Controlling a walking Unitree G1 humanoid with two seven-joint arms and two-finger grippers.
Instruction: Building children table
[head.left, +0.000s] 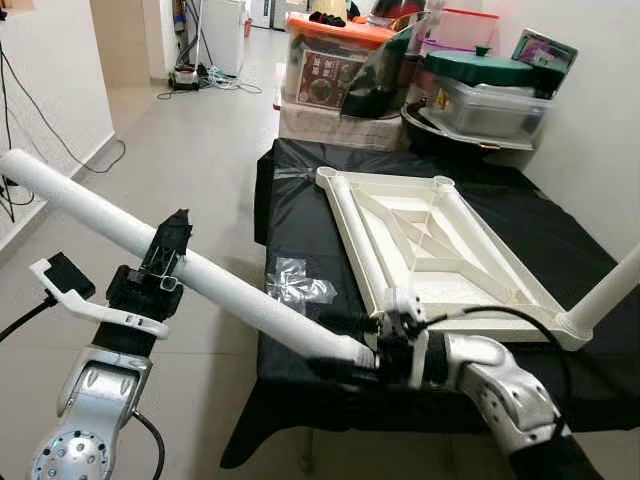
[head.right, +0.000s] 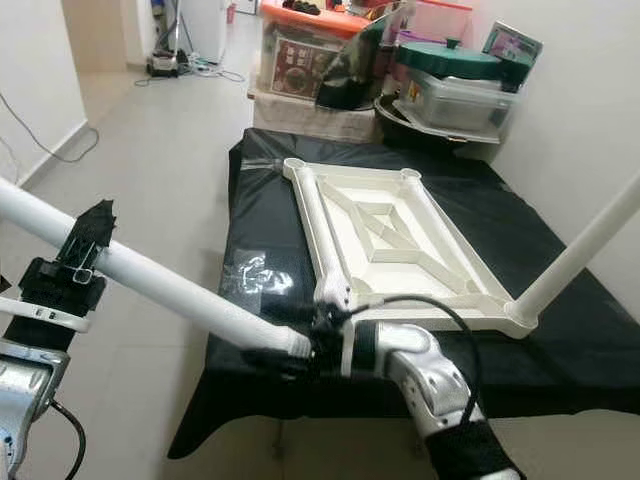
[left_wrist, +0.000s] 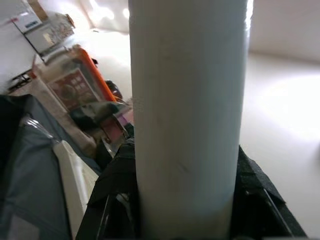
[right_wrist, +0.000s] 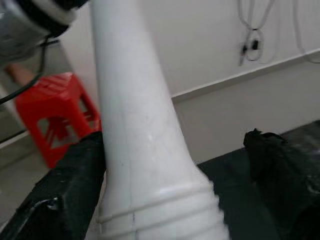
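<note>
Room: tiled floor (head.left: 200, 180), white walls, cables along the left wall; storage boxes (head.left: 340, 60) and a green-lidded container (head.left: 480, 70) stacked at the far end.
Left hand: the left hand (head.left: 168, 250) is raised over the floor to the left of the bench, its two black fingers (left_wrist: 250, 200) closed around the upper-middle of the white table leg (head.left: 180, 265); the left wrist view shows the tube seated tight between them.
Table leg: long white tube, tilted, its high end toward the left wall and its low, ribbed end (right_wrist: 165, 210) at the near-left corner of the tabletop.
Bench: low bench draped in black sheeting (head.left: 300, 210), with strips of clear tape stuck (head.left: 295, 280) on its left part.
Right hand: the right hand (head.right: 300, 348) is at the front edge of the bench, its fingers (right_wrist: 65, 195) spread either side of the leg's low end; one touches the tube, the other stands apart.
Tabletop: white plastic tabletop (head.left: 430, 240) lies upside down on the bench, ribs up, corner sockets exposed.
Second leg: a second white leg (head.right: 580, 250) stands in the near-right socket, leaning outward to the right.
</note>
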